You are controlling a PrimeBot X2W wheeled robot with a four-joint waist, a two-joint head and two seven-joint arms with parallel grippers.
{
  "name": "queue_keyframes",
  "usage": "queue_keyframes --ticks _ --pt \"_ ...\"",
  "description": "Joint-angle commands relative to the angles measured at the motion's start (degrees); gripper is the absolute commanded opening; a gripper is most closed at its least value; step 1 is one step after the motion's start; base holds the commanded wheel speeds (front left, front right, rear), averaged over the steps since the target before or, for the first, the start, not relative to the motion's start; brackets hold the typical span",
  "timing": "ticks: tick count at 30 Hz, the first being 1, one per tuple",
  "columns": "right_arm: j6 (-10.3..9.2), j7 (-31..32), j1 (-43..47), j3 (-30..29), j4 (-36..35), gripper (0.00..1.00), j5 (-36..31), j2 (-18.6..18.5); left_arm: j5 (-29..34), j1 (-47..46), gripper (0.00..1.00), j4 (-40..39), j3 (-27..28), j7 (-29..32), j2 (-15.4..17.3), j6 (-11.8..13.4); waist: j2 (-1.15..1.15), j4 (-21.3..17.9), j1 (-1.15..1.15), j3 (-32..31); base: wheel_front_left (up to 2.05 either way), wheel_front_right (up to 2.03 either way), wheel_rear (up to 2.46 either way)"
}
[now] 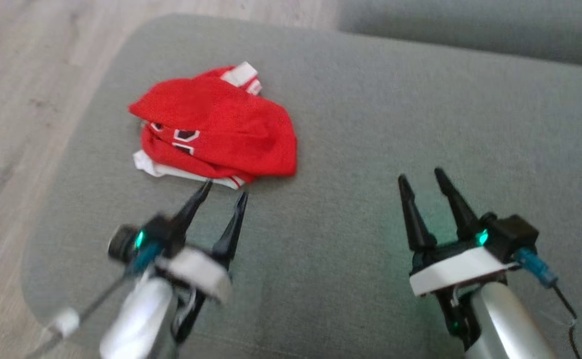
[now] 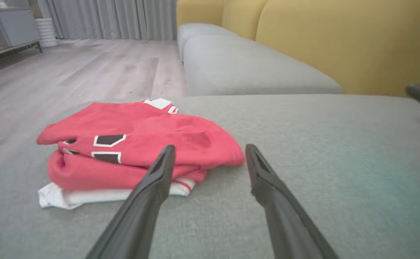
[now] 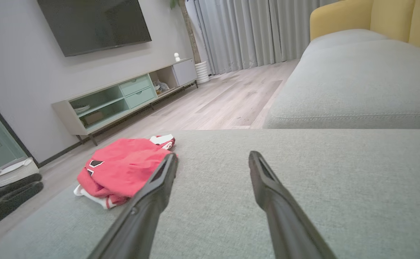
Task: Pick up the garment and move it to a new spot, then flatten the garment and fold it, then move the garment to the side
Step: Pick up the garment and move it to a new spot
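- Garment [image 1: 216,129]: red with white trim, lying crumpled in a loose heap at the upper left of centre in the head view; a second red and white piece shows at the right edge of the left wrist view.
- Markings: black blocks outlined in white show on its folded front; they are parts of characters and cannot be read. No brand or label can be made out.
- Support: one grey upholstered cushion [image 1: 370,124]; the garment lies near its left edge, beyond which is pale wood floor [image 1: 22,75].
- Open room: a broad bare stretch of grey fabric extends right of the garment and towards the bottom of the frame.
- Left gripper [image 1: 225,189]: one, two dark fingers spread wide, holding nothing; one tip sits just at the garment's lower white hem, and contact cannot be told.
- Right gripper [image 1: 420,174]: one, two dark fingers spread wide, holding nothing, at the lower right over bare cushion, well apart from the garment.
- Background, right wrist view: one wall-mounted screen [image 3: 91,25], one low cabinet [image 3: 123,100], grey curtains [image 3: 246,32].
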Motion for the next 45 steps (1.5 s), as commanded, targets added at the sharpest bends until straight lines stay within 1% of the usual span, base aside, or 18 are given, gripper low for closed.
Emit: queue_keyframes --ticks 1,5,9,13,17,18,19,21,23,24,29,32,37,41,42,45 --pt "-0.05 -0.27 -2.44 0.72 -2.51 1.00 -0.76 -0.13 -1.45 -5.56 1.00 -0.07 -0.26 1.37 1.68 0.11 0.00 -2.66 -0.01 4.05 0.00 0.00 0.00" --pt "-0.05 0.28 -4.02 0.59 -4.34 1.00 -1.55 -0.13 -5.37 -14.69 1.00 4.95 -6.53 5.73 3.66 0.11 0.00 -4.80 -0.01 7.83 0.00 0.00 0.00" --pt "-0.05 0.49 -5.15 0.77 -5.59 1.00 -1.84 -0.13 -9.09 -21.42 1.00 10.39 -11.09 7.76 4.98 0.11 0.00 -6.81 -0.01 10.79 0.00 0.00 0.00" --pt "-0.05 0.46 -6.02 0.61 -6.59 1.00 -1.94 -0.13 -13.23 -25.62 1.00 15.97 -13.93 9.44 5.73 0.10 0.00 -8.36 -0.01 13.11 0.00 0.00 0.00" --pt "-0.05 0.21 -6.70 0.16 -7.22 1.00 -2.00 -0.13 -17.73 -27.36 1.00 20.03 -17.01 10.76 5.77 0.10 0.00 -9.17 -0.01 14.50 0.00 0.00 0.00" --pt "-0.05 0.15 -6.77 0.12 -7.21 1.00 -2.01 -0.13 -19.25 -27.47 0.36 20.59 -17.95 11.48 5.68 0.10 0.00 -9.25 -0.01 14.59 0.00 0.00 0.00" --pt "-0.05 0.09 -6.83 0.09 -7.17 1.00 -1.99 -0.13 -20.62 -27.68 0.00 20.78 -18.78 11.59 5.77 0.10 0.00 -9.32 -0.01 14.62 0.00 0.00 0.00" --pt "-0.05 -0.01 -6.92 0.05 -6.92 1.00 -1.90 -0.13 -22.60 -28.13 0.00 20.93 -20.23 10.50 6.34 0.10 0.00 -9.49 -0.01 14.35 0.00 0.00 0.00" --pt "-0.05 -0.11 -6.96 -0.02 -6.53 1.00 -1.86 -0.13 -23.58 -28.49 0.00 21.03 -21.47 7.92 6.98 0.10 0.00 -9.69 -0.01 13.50 0.00 0.00 0.00" --pt "-0.05 -0.11 -6.96 -0.02 -6.53 1.00 -1.86 -0.13 -23.58 -28.49 0.00 21.03 -21.47 7.92 6.98 0.10 0.00 -9.69 -0.01 13.50 0.00 0.00 0.00" --pt "-0.05 -0.32 -6.68 0.23 -5.44 1.00 -1.39 -0.13 -24.64 -29.12 0.00 21.12 -22.51 -1.52 7.39 0.10 0.00 -10.73 -0.01 9.67 0.00 0.00 0.00" --pt "-0.05 -0.42 -6.08 0.42 -4.73 1.00 -0.72 -0.13 -24.81 -29.11 0.00 20.25 -21.48 -4.88 6.86 0.10 0.00 -11.75 -0.01 6.67 0.00 0.00 0.00" --pt "-0.05 -0.53 -4.76 0.00 -4.21 1.00 0.53 -0.13 -24.17 -27.17 0.00 14.79 -18.17 -5.91 4.96 0.17 0.00 -14.23 -0.01 3.02 0.00 0.00 0.00" --pt "-0.05 -0.58 -4.09 -0.82 -4.23 1.00 1.32 -0.13 -22.39 -24.36 0.00 9.25 -16.52 -5.94 2.97 0.59 0.00 -16.92 -0.01 2.07 0.00 0.00 0.00" --pt "-0.05 -0.59 -4.00 -1.30 -4.39 1.00 1.71 -0.13 -21.47 -23.39 0.00 6.97 -16.24 -5.94 1.65 0.85 0.00 -18.41 -0.01 2.34 0.00 0.00 0.00" --pt "-0.05 -0.60 -4.12 -2.38 -5.13 1.00 2.03 -0.13 -20.59 -22.64 0.00 3.74 -15.40 -5.95 -0.72 1.22 0.00 -20.74 -0.01 3.26 0.00 0.00 0.00"
